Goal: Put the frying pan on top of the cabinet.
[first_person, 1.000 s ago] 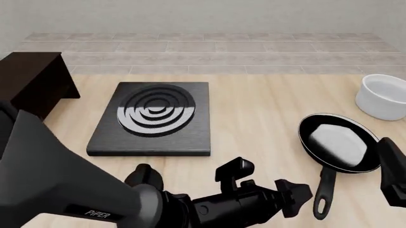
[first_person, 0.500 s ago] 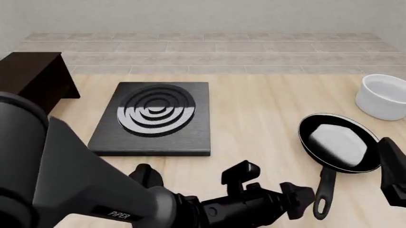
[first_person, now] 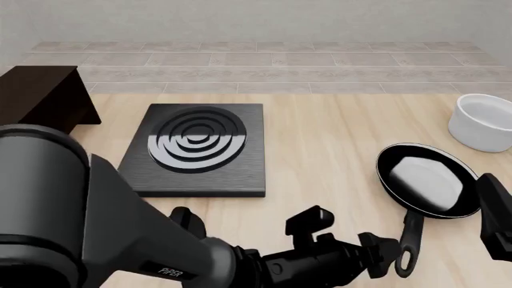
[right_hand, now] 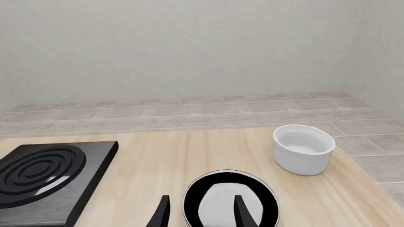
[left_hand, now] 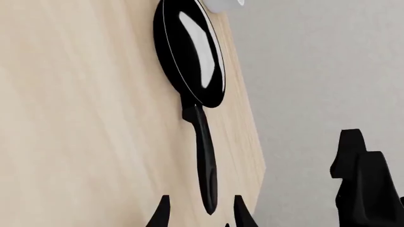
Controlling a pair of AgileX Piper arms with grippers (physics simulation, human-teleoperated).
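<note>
The frying pan (first_person: 428,185) is glossy black and lies on the table at the right, its long handle (first_person: 409,240) pointing toward the near edge. My left gripper (left_hand: 200,215) is open, and the loop end of the handle (left_hand: 206,179) lies between its fingertips with a gap on each side. In the front view the left gripper (first_person: 385,257) sits right at the handle's end. My right gripper (right_hand: 200,213) is open above the pan (right_hand: 230,203), holding nothing. The dark brown cabinet (first_person: 40,96) stands at the far left, partly cut off by the frame.
A flat black stove plate (first_person: 192,149) with concentric rings lies between the cabinet and the pan. A white bowl (first_person: 482,123) stands behind the pan at the right edge. The right arm (first_person: 496,222) hangs close beside the pan's right rim.
My left arm has slid to the right along the near edge, bringing its open fingers up to the handle's loop end. The pan and the right arm have not moved.
</note>
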